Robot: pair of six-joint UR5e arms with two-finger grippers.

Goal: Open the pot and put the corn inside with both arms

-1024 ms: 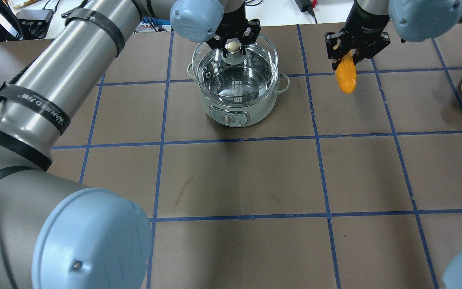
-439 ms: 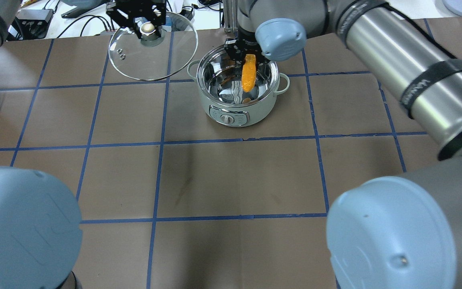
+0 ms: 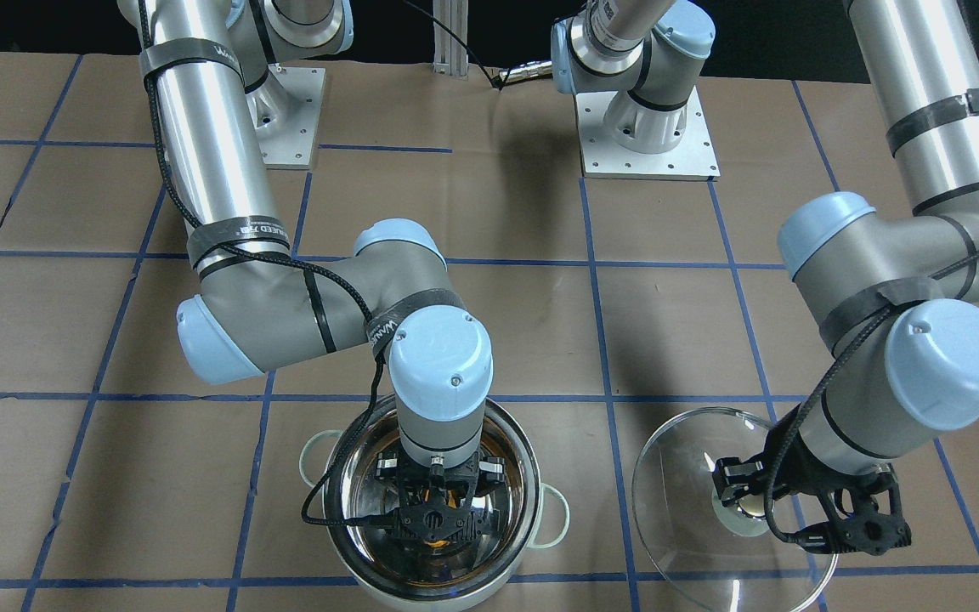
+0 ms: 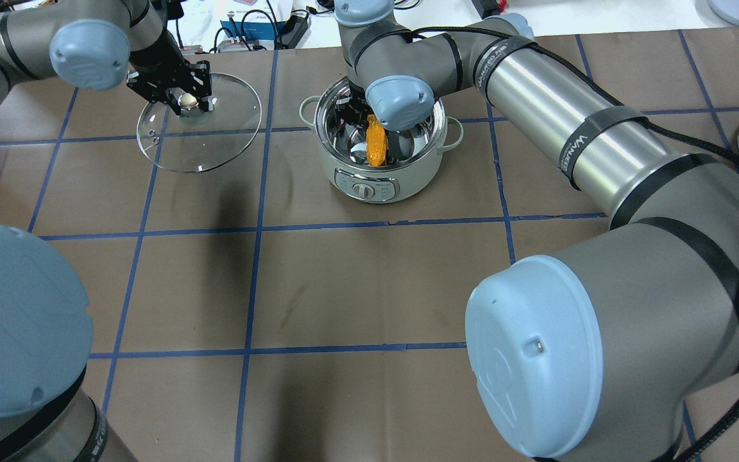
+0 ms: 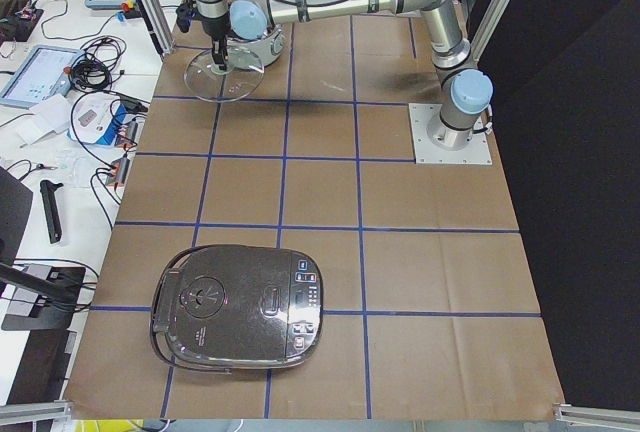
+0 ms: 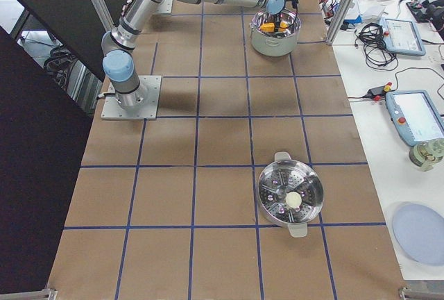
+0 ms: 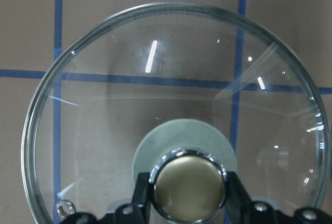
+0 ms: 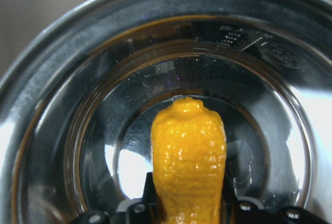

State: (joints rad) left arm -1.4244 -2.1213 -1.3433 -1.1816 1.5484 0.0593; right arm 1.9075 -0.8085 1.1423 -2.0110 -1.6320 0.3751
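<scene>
On your left, the left gripper point(image 4: 180, 96) has its jaws closed on the round metal knob point(image 7: 189, 185) of the glass lid point(image 4: 215, 138). It holds the lid tilted and, judging by the shadow under it, lifted off the table point(image 4: 369, 289). The lid sits well to the left of the pot point(image 4: 379, 186), which leaves the pot's mouth free for the other arm. In the middle, the pot stands uncovered, dial facing you. The right gripper point(image 3: 437, 523) reaches straight down into it, jaws pinched on the upper end of the corn point(image 4: 376, 144), so the cob hangs tip down inside the steel walls. From the wrist view you cannot tell whether the tip touches the floor. I see nothing else in the pot, only reflections. The cob looks ready to be let go; a low drop should stop it bouncing on the steel. Far to the right, a steamer point(image 6: 290, 196) holds one small pale round thing.
</scene>
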